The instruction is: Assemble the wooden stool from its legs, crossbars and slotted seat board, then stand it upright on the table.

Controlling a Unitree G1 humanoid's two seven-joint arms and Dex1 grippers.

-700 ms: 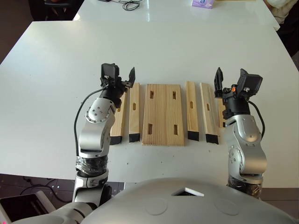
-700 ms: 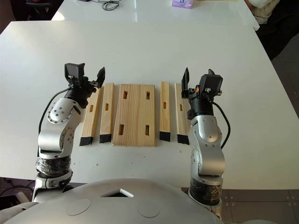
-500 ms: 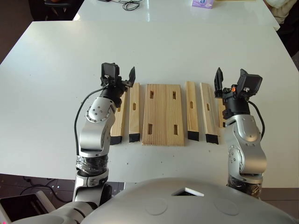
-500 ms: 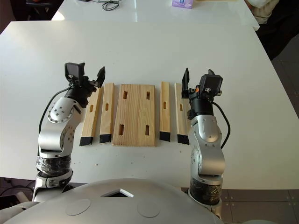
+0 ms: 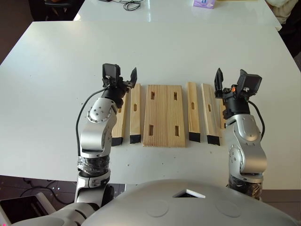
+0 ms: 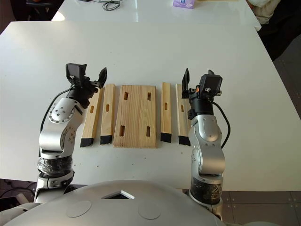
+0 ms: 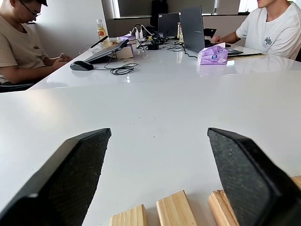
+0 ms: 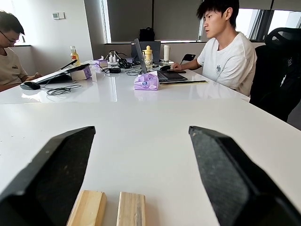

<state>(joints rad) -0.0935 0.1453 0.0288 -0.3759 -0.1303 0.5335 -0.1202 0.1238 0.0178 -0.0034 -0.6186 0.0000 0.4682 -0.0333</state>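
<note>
The slotted seat board (image 5: 163,115) lies flat mid-table. Two black-tipped wooden pieces (image 5: 135,113) (image 5: 119,121) lie to its left, and two more (image 5: 193,111) (image 5: 210,114) to its right, with another (image 5: 222,112) partly hidden under my right arm. My left gripper (image 5: 121,79) hovers open over the far ends of the left pieces (image 7: 176,210), nothing between its fingers (image 7: 75,174). Open and empty too, my right gripper (image 5: 230,79) stands above the far ends of the right pieces (image 8: 130,209).
The white table (image 5: 56,70) stretches bare all around the parts. A second table behind carries a purple tissue pack (image 5: 204,4), cables (image 5: 129,4) and laptops (image 7: 190,28). The near table edge runs just below the pieces.
My right gripper has edged slightly to the left. The left arm has edged slightly to the right, and all the wooden parts stay where they were.
</note>
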